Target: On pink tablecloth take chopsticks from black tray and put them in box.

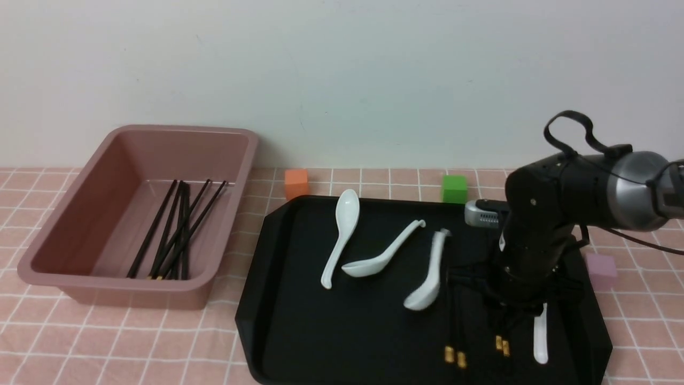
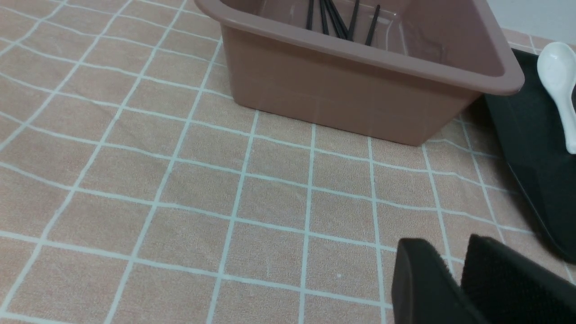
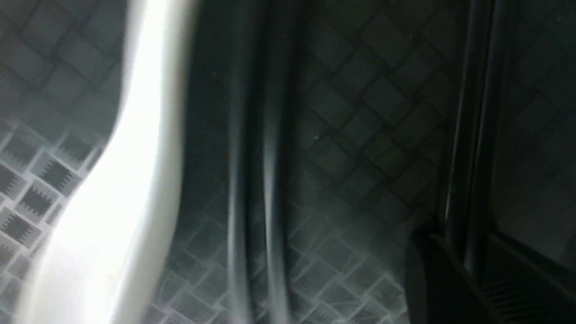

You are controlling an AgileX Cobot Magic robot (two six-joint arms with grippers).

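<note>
The right arm reaches down over the right end of the black tray (image 1: 320,331), hiding the right pincer (image 3: 463,252) from the front. Chopsticks (image 1: 449,353) lie on the tray under it, black on black, with only their gold bands plain. The dim, blurred wrist view shows a stick between the fingers, but the grip cannot be told. Other chopsticks (image 1: 176,230) lie in the box (image 1: 181,128), far left. The left pincer (image 2: 450,252) hovers partly open and empty over the pink tablecloth (image 2: 180,180).

Black chopsticks (image 2: 338,19) inside the box (image 2: 337,96)
</note>
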